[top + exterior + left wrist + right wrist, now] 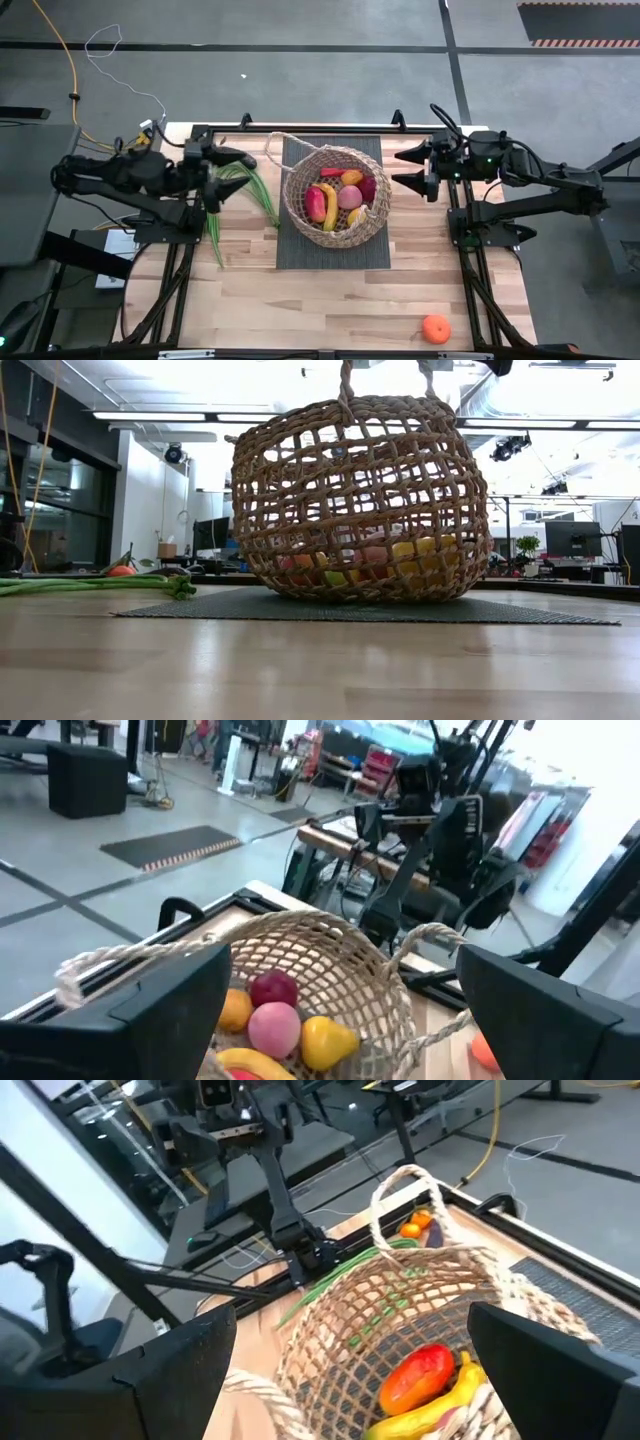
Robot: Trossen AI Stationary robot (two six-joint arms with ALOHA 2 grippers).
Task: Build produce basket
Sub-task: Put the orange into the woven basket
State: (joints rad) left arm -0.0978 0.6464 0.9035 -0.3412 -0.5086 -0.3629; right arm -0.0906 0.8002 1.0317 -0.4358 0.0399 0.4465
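The round tan wicker basket (pixel 335 195) stands upright on a dark grey mat (pixel 300 255) at mid-table, its loop handles up (pixel 345 390). Inside lie a banana (pixel 329 212), a red fruit (pixel 315 203), a pink fruit (pixel 349 197), an orange piece (pixel 351 178) and a dark red one (pixel 368 187). Long green bean stalks (pixel 240 195) lie on the table left of the mat. An orange (pixel 435 328) sits near the table's right near corner. My left gripper (pixel 240 163) hovers open left of the basket, over the stalks. My right gripper (pixel 400 168) hovers open right of the basket.
In the low view, a small orange piece with green leaves (pixel 120 570) lies beyond the stalks (pixel 90 584). Black frame rails (pixel 460 250) run along the table's left, right and far edges. Bare wood shows on the near half of the table (pixel 320 300).
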